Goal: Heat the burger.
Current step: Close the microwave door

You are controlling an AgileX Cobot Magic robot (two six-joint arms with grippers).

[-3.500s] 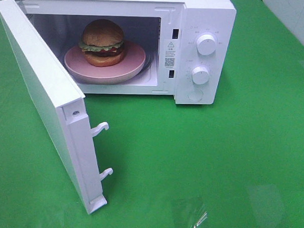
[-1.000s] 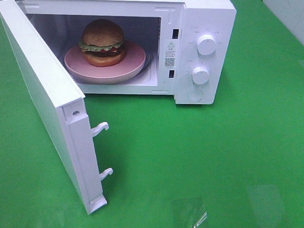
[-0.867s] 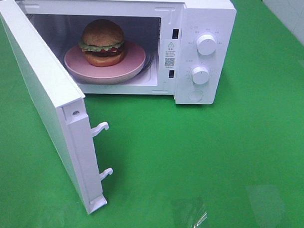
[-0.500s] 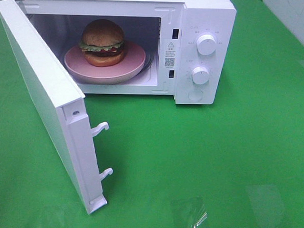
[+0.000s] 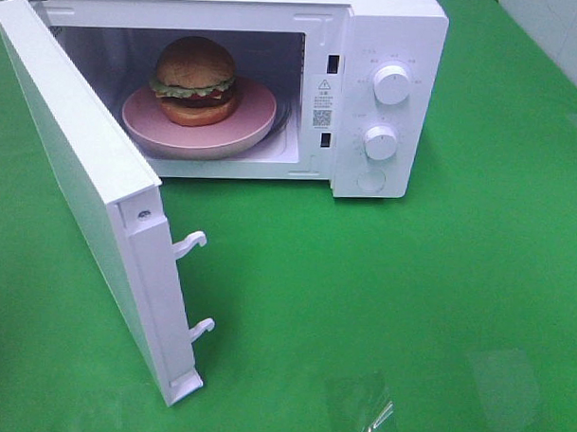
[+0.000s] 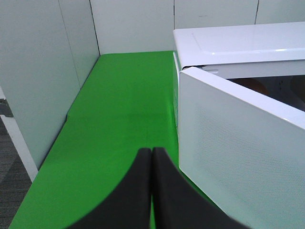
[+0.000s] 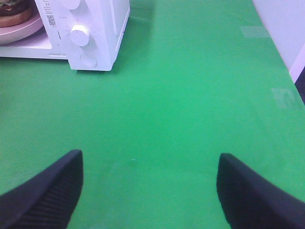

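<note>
The burger (image 5: 194, 80), with a brown domed bun and green lettuce, sits on a pink plate (image 5: 254, 120) inside the white microwave (image 5: 394, 30). The microwave door (image 5: 90, 190) stands swung wide open toward the front left. Neither gripper shows in the high view. My left gripper (image 6: 151, 151) is shut with nothing between its black fingers, held off the outer face of the door (image 6: 238, 152). My right gripper (image 7: 150, 164) is open over bare green cloth, some way in front of the microwave's knobs (image 7: 79, 34); a slice of the burger (image 7: 14, 12) and plate shows at that view's corner.
Two white knobs (image 5: 392, 85) and a round button sit on the microwave's right panel. Two latch hooks (image 5: 190, 243) stick out from the door's edge. White partition walls (image 6: 43, 71) border the green table. A clear plastic scrap (image 5: 376, 416) lies near the front edge.
My left gripper has closed from open to shut on nothing. The burger, plate, door and right gripper have not moved.
</note>
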